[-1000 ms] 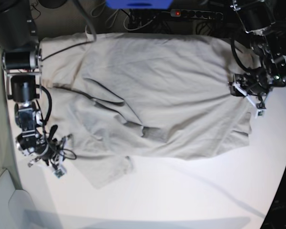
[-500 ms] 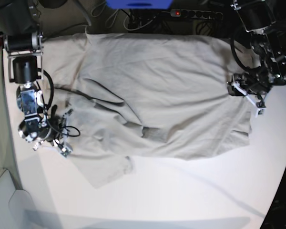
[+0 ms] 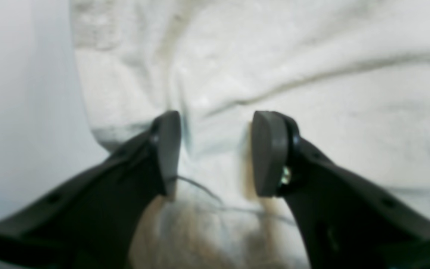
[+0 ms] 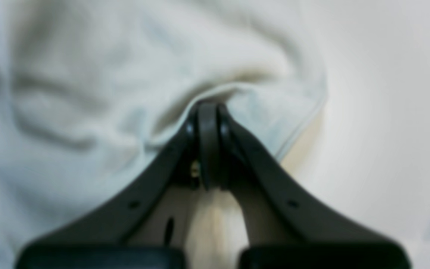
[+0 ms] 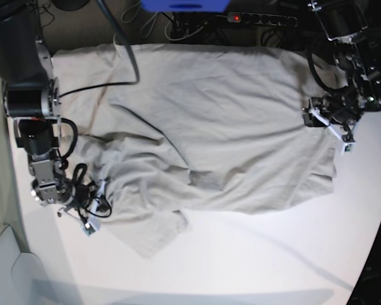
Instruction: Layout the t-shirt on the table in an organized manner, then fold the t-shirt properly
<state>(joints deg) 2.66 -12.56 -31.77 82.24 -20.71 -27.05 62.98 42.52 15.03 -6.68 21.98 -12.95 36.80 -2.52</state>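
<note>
A: Though asked only about the t-shirt [image 5: 209,127], looked first at the table [image 5: 254,260]. Found the cloth where?

B: Spread across the far half of the white top, mostly open and flat. Rumpled in creases through the middle, though, and bunched toward the near corner on the right arm's side.

A: Held by anything?

B: Only pushed by the right gripper [image 4: 208,145], as far as could be judged from the wrist view. Jaws shut on nothing, pressed against the cloth near its edge, with fabric draped over the tip.

A: And the left gripper [image 3: 215,153]?

B: Parted about halfway, low over the opposite side of the shirt, close to its edge. Nothing clamped between the pads [image 3: 269,153]; only cloth lying beneath them.

A: Judged how, for handling?

B: Soft, light and limp. Likely to sag, stretch and wrinkle instead of keeping any shape. Likely to drag on the tabletop too, not glide.

A: Best taken where?

B: At edges and corners: hem, shoulder seam or sleeve cuff, where doubled fabric gives the pads something to bite. Not in the middle of the body, where only one layer might be caught. Better pulled outward by both sides together, so as to flatten the creases before any folding.
</note>
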